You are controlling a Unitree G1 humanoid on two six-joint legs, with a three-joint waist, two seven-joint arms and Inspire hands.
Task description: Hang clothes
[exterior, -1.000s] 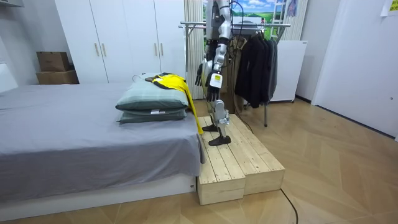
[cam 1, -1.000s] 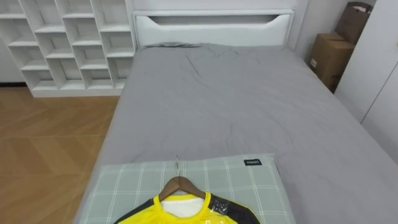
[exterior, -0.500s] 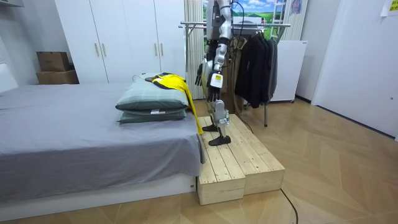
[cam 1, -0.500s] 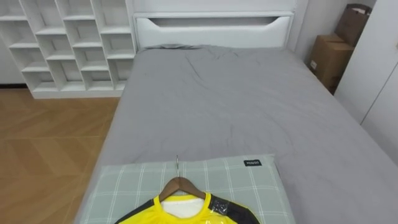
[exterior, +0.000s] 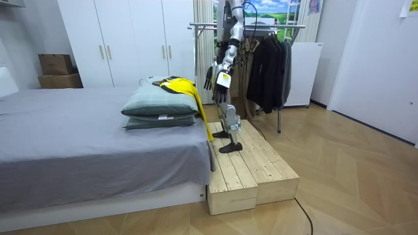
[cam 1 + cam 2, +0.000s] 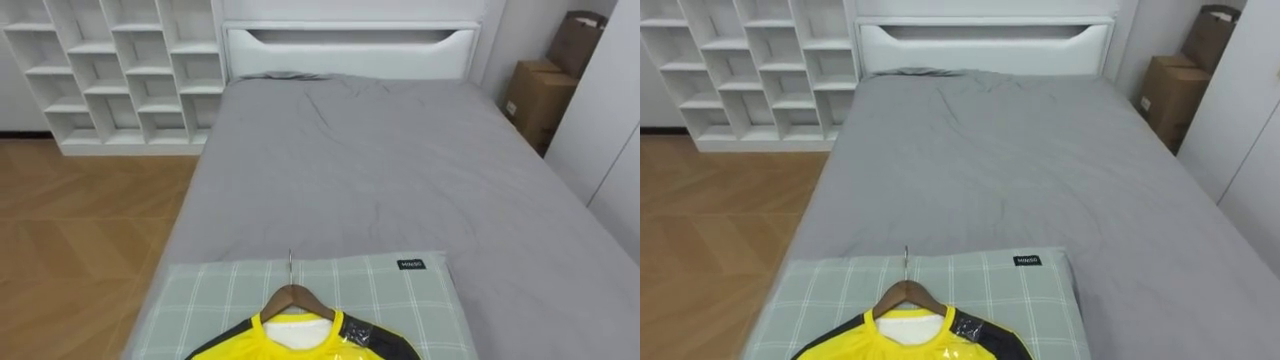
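Left eye view, bottom centre: yellow shirt lies on the pillow, its hanger hook free, probably for grabbing; left hand is moving, empty.

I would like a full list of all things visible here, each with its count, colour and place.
yellow shirt: one, yellow and black, lying on the pillows
hanger: one, wooden, in the shirt's collar
pillows: two, greenish, stacked at the bed's foot
bed: one, grey, before the robot
headboard: one, white, far end
shelf unit: one, white, left of the headboard
cardboard boxes: two, brown, right of the headboard
clothes rack: one, metal, behind the robot
dark clothes: several, on the rack
wooden platform: one, pale, under the robot
left hand: near the shirt
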